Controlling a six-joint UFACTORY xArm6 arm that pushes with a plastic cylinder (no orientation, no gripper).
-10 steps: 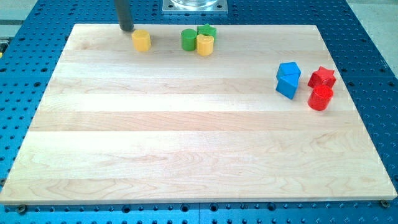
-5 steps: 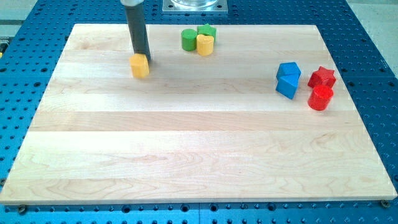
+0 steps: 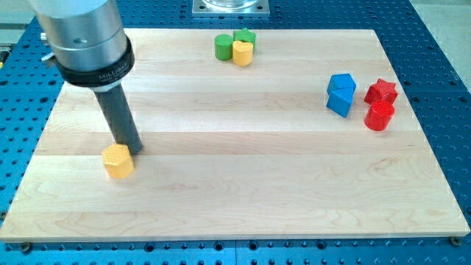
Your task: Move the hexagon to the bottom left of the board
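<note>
Yellow hexagon [image 3: 118, 161] now lower left, my tip [image 3: 132, 152] touching its upper-right edge.

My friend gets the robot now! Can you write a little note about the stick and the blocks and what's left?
My tip sits just above and right of the yellow hexagon, seemingly touching it.
The hexagon is in the left half of the board, a bit below the middle.
Not done: the hexagon needs pushing on toward the view's bottom left corner.
Elsewhere: two green blocks and a yellow one at the top, two blue and two red on the right.
</note>
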